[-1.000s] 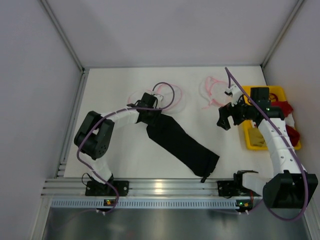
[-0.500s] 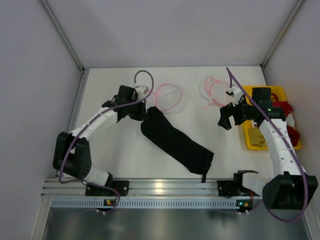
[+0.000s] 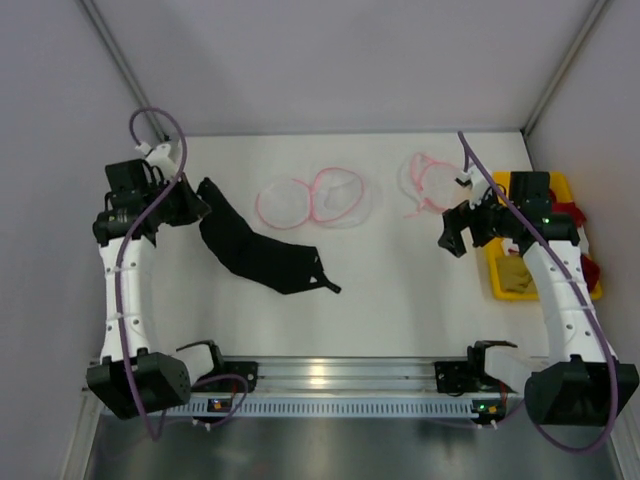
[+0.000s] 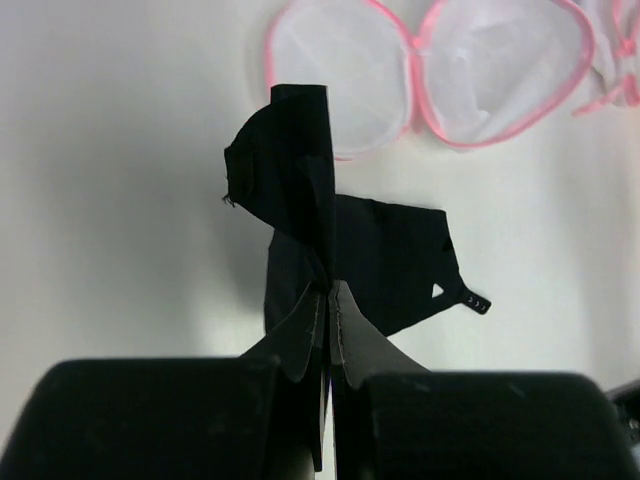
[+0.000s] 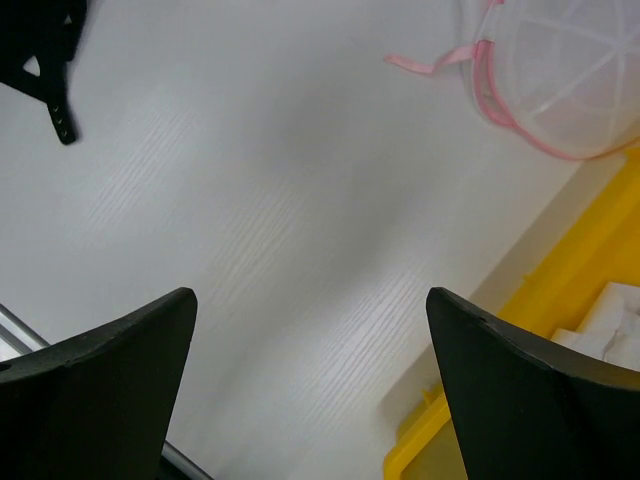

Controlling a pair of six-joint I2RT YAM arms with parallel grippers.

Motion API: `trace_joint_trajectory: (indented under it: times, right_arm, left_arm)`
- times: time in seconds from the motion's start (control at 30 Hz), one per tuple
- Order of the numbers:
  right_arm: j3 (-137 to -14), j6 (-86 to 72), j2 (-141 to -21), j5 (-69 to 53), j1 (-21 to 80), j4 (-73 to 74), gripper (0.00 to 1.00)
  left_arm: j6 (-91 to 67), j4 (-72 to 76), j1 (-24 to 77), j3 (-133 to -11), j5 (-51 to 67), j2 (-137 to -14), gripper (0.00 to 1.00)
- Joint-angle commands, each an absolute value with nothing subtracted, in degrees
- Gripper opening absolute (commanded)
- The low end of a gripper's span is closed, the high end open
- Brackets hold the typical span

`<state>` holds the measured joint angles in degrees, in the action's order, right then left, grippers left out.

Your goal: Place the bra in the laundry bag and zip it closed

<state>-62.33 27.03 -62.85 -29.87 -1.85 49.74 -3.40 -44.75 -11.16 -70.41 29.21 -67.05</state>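
1. The black fabric bra (image 3: 258,256) is being held up by one end at the far left of the white table (image 3: 400,310). The rest of it is being draped down onto the surface, running rightward and nearer. Its thin hook strap (image 3: 330,287) is lying at the right-hand tip.
2. That lifted end is being gripped by the left gripper (image 3: 193,208). In the left wrist view its two fingers (image 4: 300,330) are being pressed together on a folded edge of the cloth.
3. The round translucent white mesh laundry bag with pink zip trim (image 3: 345,200) is lying unzipped on the table. It is spread open as two round halves side by side. It is lying to the right of the bra and farther back, near it but not touching it.
4. A second mesh pouch with pink trim (image 3: 430,180) is lying farther right, at the far side of the table.
5. The right gripper (image 3: 452,235) is being held above the table near that second pouch. Its fingers are being kept wide apart and nothing is being held between them.
6. A yellow plastic tray (image 3: 495,270) is sitting at the right edge of the table, partly hidden by the right arm. Red garments (image 3: 585,272) are lying in and over it.
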Motion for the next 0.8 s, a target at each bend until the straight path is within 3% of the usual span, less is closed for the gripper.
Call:
trace_joint_trajectory:
  times: [0.0, 0.33, 0.63, 0.77]
  right_arm:
    - [-65.3, 28.1, -61.1, -30.8, -2.6, 50.5, 1.00]
    - [-67.2, 28.8, -61.7, -32.0, -2.6, 51.2, 0.99]
    - [-65.7, 29.6, -60.6, -32.2, -2.6, 51.1, 0.99]
    - [-65.2, 29.4, -60.9, -32.5, -2.6, 50.5, 0.99]
  left_arm:
    - [1.3, -52.4, -17.2, -76.9, 25.3, -63.0, 0.00]
    - [8.7, -56.8, -31.8, -92.7, 22.5, -64.9, 0.00]
    - [10.6, -58.4, -32.9, -111.1, 19.3, -71.2, 0.00]
    - [11.6, -58.5, -32.9, -112.2, 23.1, -71.2, 0.00]
